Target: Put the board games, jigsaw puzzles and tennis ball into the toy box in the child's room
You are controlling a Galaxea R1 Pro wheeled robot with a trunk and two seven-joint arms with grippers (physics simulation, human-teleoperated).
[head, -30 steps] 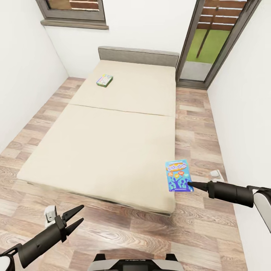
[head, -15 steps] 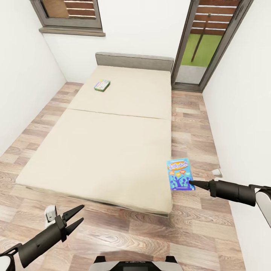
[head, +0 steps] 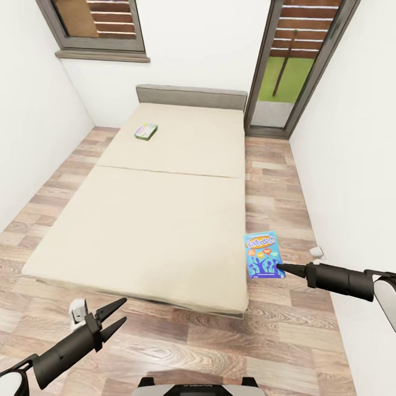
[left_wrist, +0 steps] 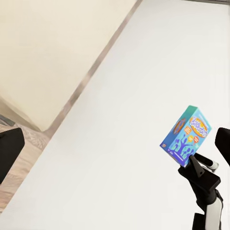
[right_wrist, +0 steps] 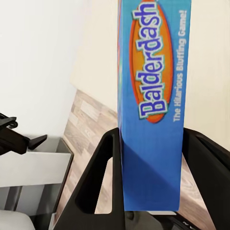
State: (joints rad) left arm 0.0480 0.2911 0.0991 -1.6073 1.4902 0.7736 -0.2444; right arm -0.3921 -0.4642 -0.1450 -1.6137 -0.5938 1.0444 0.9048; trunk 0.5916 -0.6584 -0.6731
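Both arms matte black w/ white upper links; pointed black end effector fingers.

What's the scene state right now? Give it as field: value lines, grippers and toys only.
right gripper: shut on the blue board game, held off the bed, clamped by its lower edge
left gripper: open, empty, over the wood floor
bed: beige mattress, one more board game lying flat near the headboard
held box print: "Balderdash", readable in the right wrist view
toy box: not seen from here
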